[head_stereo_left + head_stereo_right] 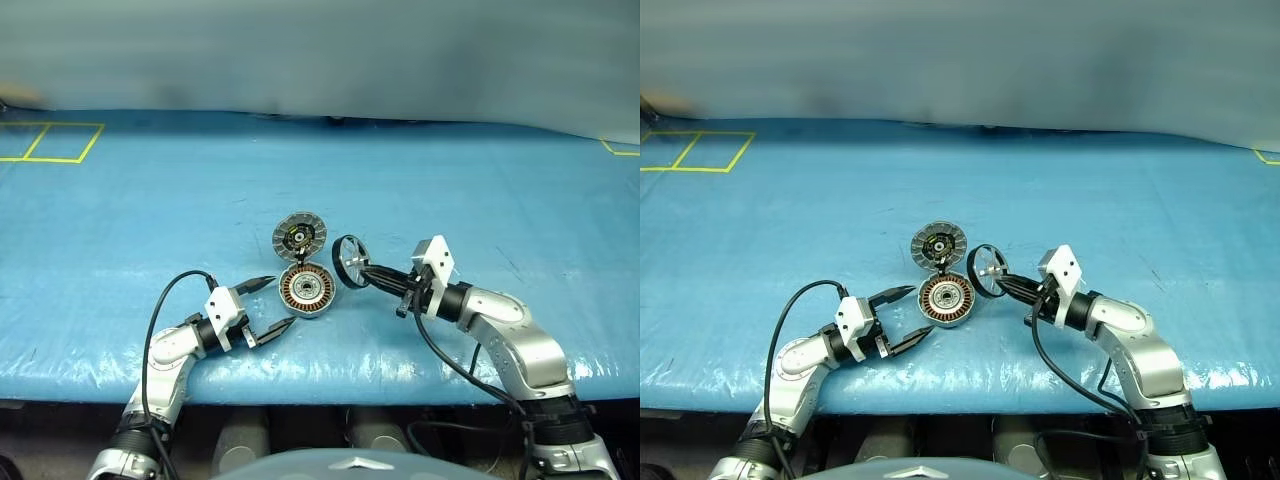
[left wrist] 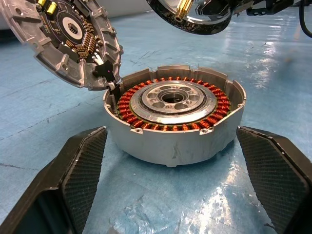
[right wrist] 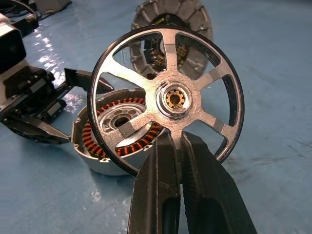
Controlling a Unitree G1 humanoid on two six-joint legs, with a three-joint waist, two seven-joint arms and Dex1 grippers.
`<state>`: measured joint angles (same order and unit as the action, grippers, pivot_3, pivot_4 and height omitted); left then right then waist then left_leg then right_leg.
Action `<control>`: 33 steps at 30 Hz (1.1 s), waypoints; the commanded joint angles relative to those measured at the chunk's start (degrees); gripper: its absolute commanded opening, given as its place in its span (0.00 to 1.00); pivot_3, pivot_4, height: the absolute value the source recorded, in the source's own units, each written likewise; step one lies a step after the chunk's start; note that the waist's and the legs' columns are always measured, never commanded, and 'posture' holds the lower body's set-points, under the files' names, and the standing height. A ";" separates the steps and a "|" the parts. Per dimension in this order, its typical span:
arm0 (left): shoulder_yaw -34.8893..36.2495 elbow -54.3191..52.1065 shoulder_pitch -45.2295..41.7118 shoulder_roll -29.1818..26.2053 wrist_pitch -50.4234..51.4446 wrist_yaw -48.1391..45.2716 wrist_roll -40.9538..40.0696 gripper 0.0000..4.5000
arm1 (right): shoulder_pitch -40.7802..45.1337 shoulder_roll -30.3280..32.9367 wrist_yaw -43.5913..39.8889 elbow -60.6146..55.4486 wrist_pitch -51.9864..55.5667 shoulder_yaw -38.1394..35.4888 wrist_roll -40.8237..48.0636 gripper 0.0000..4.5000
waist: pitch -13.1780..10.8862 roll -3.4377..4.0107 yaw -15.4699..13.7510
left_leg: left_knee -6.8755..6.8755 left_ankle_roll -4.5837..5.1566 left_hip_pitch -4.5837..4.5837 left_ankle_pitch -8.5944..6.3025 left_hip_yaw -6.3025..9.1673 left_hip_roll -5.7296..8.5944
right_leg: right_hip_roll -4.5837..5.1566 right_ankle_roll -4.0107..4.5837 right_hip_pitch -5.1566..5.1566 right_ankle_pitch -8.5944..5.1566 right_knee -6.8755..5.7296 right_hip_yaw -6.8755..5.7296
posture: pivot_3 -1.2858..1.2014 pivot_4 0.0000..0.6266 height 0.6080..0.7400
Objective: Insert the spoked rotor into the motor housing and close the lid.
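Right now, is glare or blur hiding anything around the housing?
Left wrist view: motor housing sharp, sheen on the blue table cover behind it. Right wrist view: spoked rotor crisp, lid softer. Head views: far background blurred.

Even, bright overhead light. White glare patches on the glossy blue table cover point(image 1: 420, 180), strongest along its near edge. Soft, short shadows under objects. Far wall blurred. Wrist views crisp close in, softer farther off.

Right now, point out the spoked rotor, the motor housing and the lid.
spoked rotor point(image 3: 176, 99): right wrist view, on its hub.
motor housing point(image 2: 170, 142): left wrist view, on its grey outer wall.
lid point(image 1: 299, 236): left eye view, on its dark inner face.
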<state>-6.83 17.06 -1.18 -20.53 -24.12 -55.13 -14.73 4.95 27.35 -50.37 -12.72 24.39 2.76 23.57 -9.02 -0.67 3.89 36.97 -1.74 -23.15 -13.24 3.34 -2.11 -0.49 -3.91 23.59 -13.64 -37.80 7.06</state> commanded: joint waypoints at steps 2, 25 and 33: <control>0.73 -1.31 0.44 0.04 -0.53 -0.33 -0.96 1.00 | 1.29 0.16 -1.61 -2.21 -0.28 1.87 0.91 0.01 | 0.00 0.00 0.00 | 0.00 0.00 0.00 0.00 0.00 0.00 | 0.00 0.00 0.00 0.00 0.00 0.00 | 0.52 0.24 1.00; 0.75 -1.31 0.39 -0.15 -0.44 0.04 -0.51 1.00 | 7.81 -2.02 0.42 3.46 -5.11 11.39 -9.31 0.01 | 0.00 0.00 -0.07 | 0.00 0.00 0.00 0.00 0.01 0.00 | -0.01 0.00 0.02 0.00 -0.01 -0.01 | 0.52 0.24 1.00; 0.74 -1.20 0.21 -0.15 -0.39 0.07 -0.45 1.00 | 7.78 -1.70 0.30 3.65 -5.53 11.03 -9.99 0.01 | 0.00 0.00 -0.04 | 0.00 0.00 0.00 0.00 0.01 0.00 | 0.00 0.00 0.01 0.00 -0.01 -0.01 | 0.52 0.24 1.00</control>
<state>-6.83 17.05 -0.93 -20.52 -24.10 -55.04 -14.72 12.13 25.30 -49.95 -7.91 20.07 14.50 13.60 -9.02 -0.67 3.85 36.97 -1.74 -23.15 -13.24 3.34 -2.11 -0.49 -3.92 23.61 -13.64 -37.81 7.05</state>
